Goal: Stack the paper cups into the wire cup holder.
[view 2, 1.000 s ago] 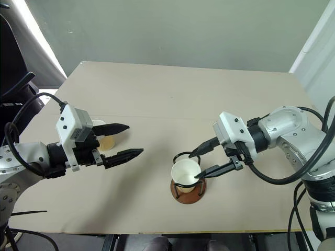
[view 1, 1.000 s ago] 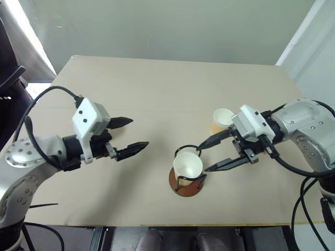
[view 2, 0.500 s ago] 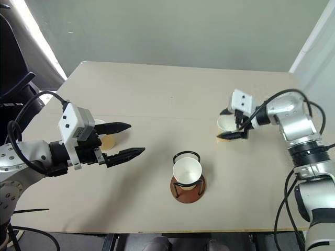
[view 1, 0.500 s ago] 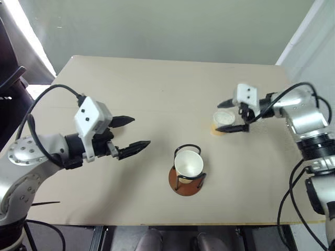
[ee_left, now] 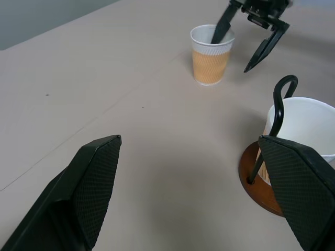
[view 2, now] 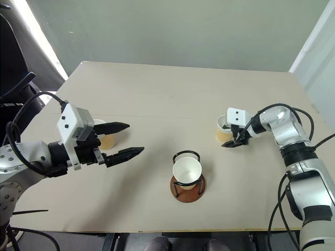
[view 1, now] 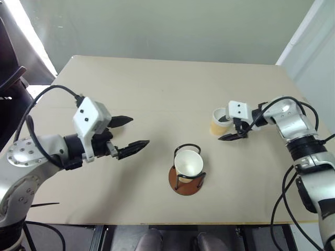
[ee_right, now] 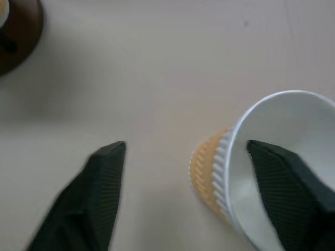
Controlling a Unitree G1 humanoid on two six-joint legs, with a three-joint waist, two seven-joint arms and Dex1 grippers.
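Observation:
One paper cup [view 1: 188,163] sits inside the wire cup holder [view 1: 186,186] near the table's front middle. A second paper cup [view 1: 216,125] stands upright at the right. My right gripper [view 1: 226,128] is open and straddles that cup's near wall, with one finger inside it and the other finger [ee_right: 104,183] outside, apart from the wall. A third paper cup [view 2: 108,141] stands at the left, partly hidden behind my left gripper [view 1: 137,131], which hovers open and empty above the table.
The tan table [view 1: 157,83] ends at a wall side behind and at an edge in front. A dark object [view 1: 8,78] stands off the table's left edge. A black cable [view 1: 42,205] lies at the front left corner.
My right gripper left the holder, swung to the right-hand cup and tilted down, one finger now inside it. The left arm has kept still.

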